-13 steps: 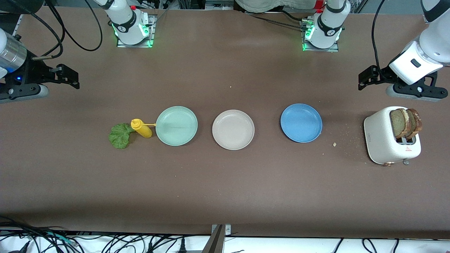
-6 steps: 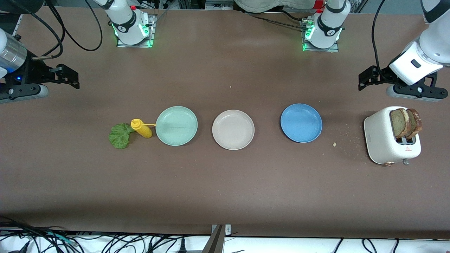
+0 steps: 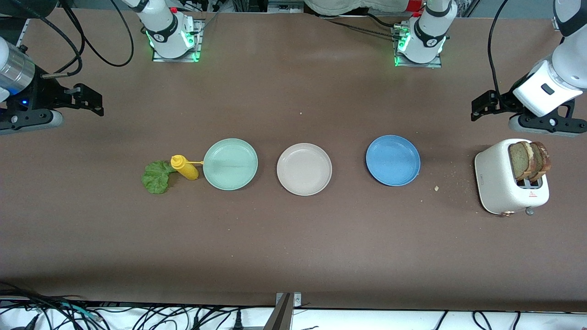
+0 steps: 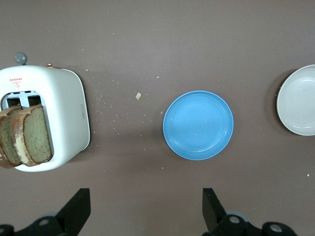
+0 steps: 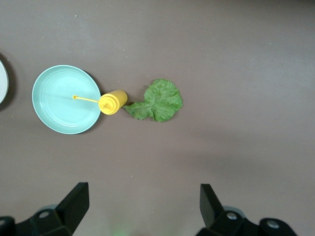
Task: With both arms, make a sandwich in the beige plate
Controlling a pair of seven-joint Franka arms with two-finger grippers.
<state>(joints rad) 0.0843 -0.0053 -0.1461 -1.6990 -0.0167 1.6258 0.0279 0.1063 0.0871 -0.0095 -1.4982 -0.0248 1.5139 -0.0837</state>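
Cut off at the frame edge: most of the left arm, and most of the right gripper (image 3: 87,98) and its arm; hard to tell in the toaster (image 3: 497,183) whether two bread slices (image 3: 529,160) or three. Compared with a second earlier, left gripper (image 3: 481,105) shifted slightly toward the table's end, now up over bare table just beside the toaster, jaws spread wide, holding nothing. Right gripper waiting over bare table at its own end, wide open and empty, with lettuce leaf (image 3: 156,176), yellow bottle (image 3: 184,167) and mint-green plate (image 3: 230,164) near it, beige plate (image 3: 304,168) empty farther along, blue plate (image 3: 393,160) farther still.
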